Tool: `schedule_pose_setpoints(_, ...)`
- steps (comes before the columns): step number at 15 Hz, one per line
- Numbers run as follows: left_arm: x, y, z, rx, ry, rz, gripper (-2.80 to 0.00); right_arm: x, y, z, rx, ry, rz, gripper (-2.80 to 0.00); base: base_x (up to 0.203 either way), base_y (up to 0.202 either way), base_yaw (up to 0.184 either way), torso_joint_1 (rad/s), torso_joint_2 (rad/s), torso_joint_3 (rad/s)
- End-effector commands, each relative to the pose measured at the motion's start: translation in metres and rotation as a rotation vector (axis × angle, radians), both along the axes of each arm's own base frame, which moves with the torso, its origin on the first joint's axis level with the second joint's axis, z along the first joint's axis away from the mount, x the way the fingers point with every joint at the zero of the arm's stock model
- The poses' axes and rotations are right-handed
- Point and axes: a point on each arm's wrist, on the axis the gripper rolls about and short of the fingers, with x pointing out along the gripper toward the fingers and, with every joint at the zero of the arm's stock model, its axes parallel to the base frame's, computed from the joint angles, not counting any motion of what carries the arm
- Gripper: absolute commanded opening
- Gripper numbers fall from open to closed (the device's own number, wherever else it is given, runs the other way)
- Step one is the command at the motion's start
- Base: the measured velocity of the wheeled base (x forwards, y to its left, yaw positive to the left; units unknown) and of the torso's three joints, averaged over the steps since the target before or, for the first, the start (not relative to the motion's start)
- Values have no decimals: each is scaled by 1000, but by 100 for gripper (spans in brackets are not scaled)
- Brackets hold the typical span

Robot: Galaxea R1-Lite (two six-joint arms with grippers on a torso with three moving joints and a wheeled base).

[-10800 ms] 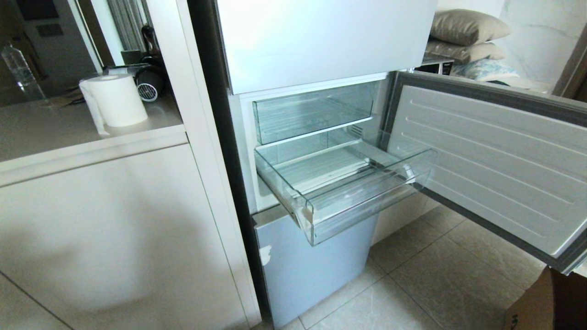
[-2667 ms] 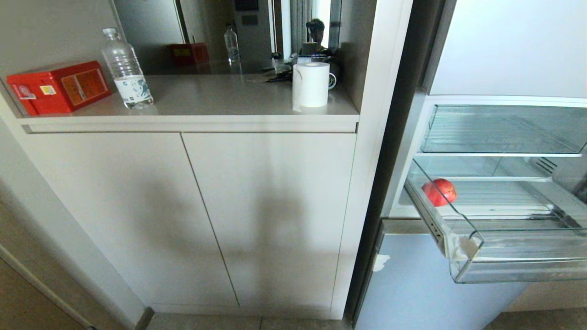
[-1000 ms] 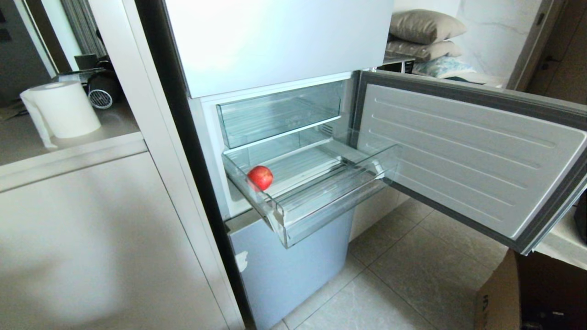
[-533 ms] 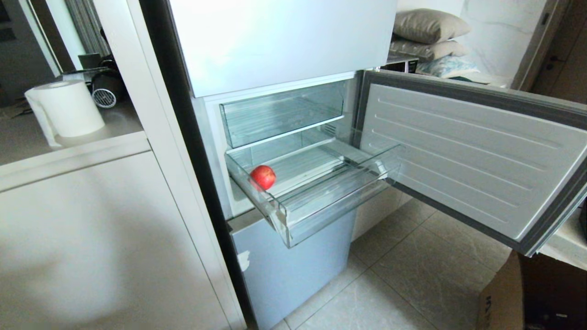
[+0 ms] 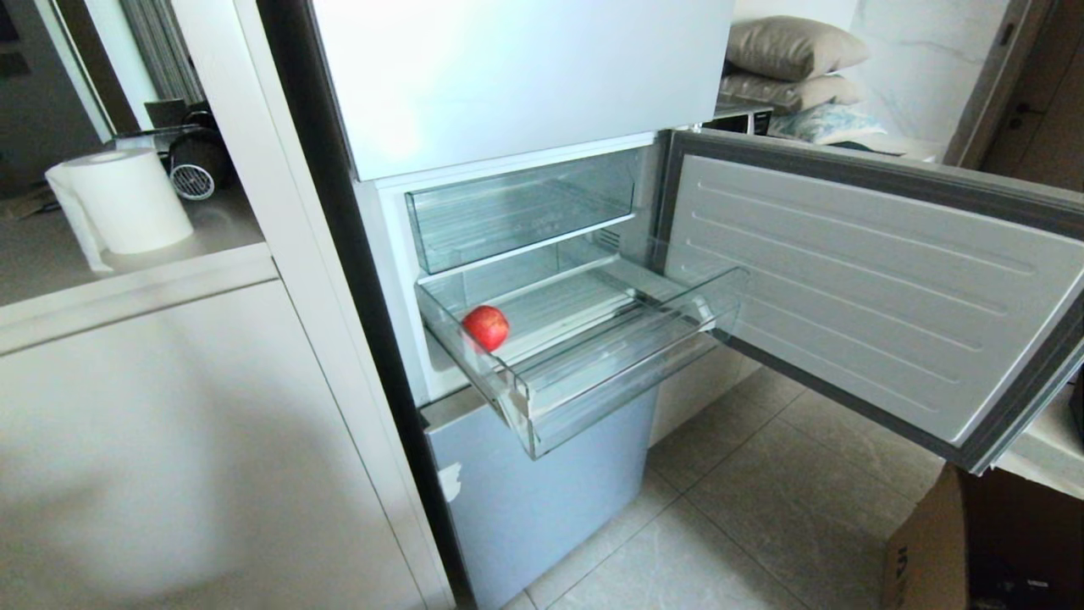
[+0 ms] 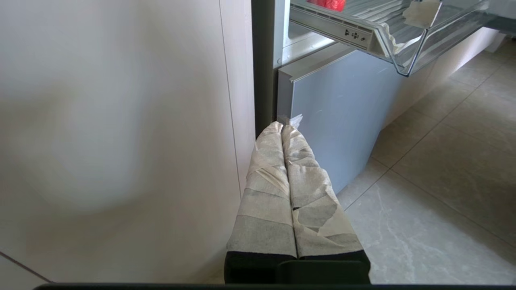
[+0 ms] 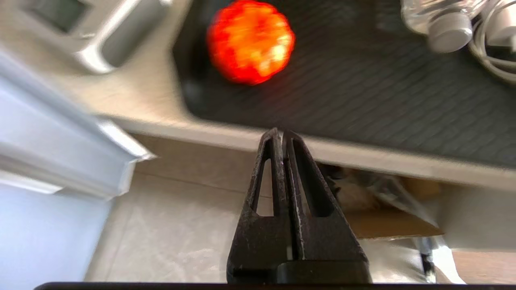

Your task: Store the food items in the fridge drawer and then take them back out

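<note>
Right claw (image 7: 282, 135) closed, empty, near round orange-red fruit (image 7: 250, 41) on dark mat (image 7: 383, 80).

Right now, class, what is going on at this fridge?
A red apple lies in the pulled-out fridge drawer, by its left wall, with the fridge door open. Neither arm touches it. The left end effector hangs shut, low beside the fridge. The right end effector is shut and empty, near a second red-orange fruit on a dark tray.
</note>
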Motion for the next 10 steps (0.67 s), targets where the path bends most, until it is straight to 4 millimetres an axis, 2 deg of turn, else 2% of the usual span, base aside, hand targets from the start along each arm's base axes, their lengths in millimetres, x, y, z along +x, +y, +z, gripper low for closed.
schedule_pose_setpoints(1,0,0,0,1,1,0,-280,9,-31,-24,39,27,-11,0,0,0,0,0,0,0)
schedule_pose_setpoints(7,0,0,0,0,1,0,-280,30,-67,-34,56,-60,165,0,0,0,0,0,0,0)
schedule_pose_setpoints(10,0,0,0,1,1,0,-280,42,-86,-40,42,-77,194,0,0,0,0,0,0,0)
